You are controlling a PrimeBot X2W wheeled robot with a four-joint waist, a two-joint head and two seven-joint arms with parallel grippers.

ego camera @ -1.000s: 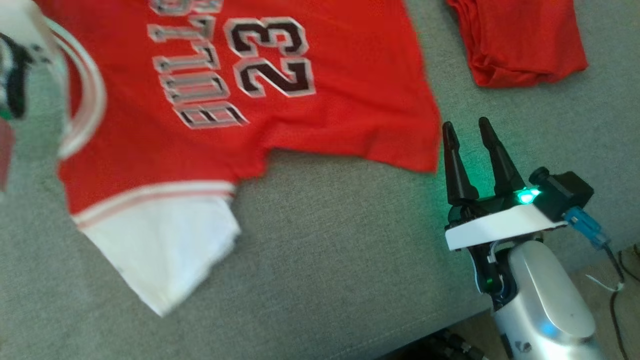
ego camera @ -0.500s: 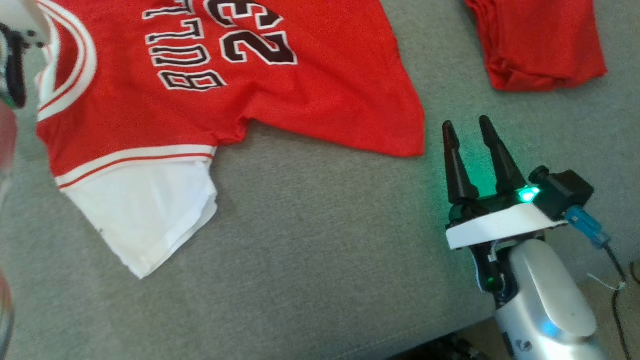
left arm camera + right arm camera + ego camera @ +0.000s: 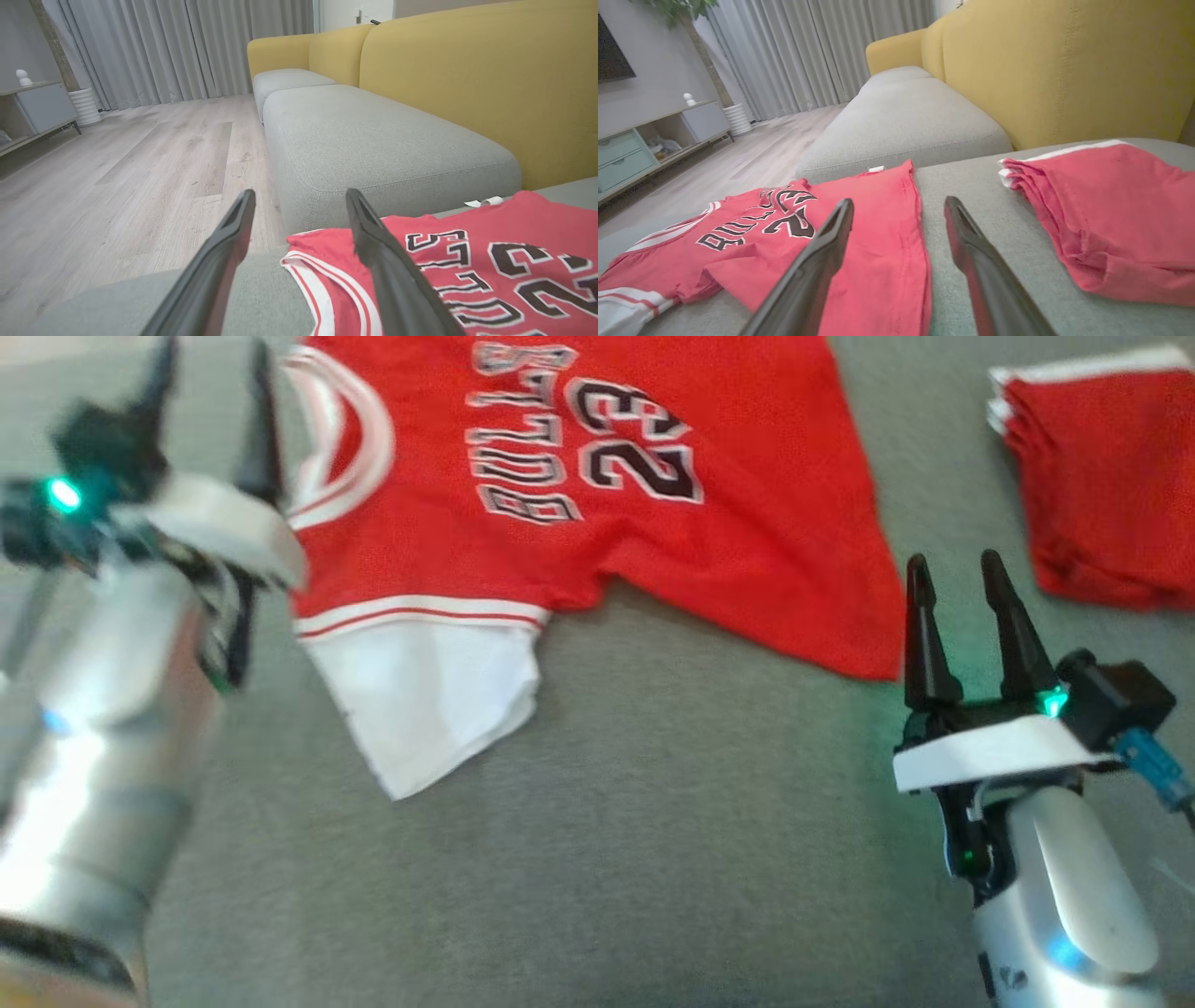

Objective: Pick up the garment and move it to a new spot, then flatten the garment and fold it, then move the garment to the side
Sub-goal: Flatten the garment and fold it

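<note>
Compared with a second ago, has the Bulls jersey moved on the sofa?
Yes. The jersey has slid toward the robot's left, away from the folded red pile; the grey gap between them is wider, even allowing for the camera's shift.

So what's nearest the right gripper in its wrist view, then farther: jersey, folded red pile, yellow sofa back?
1. Jersey, right beneath, on the left.
2. Folded red pile, off to the right.
3. Yellow sofa back, behind both.
</note>
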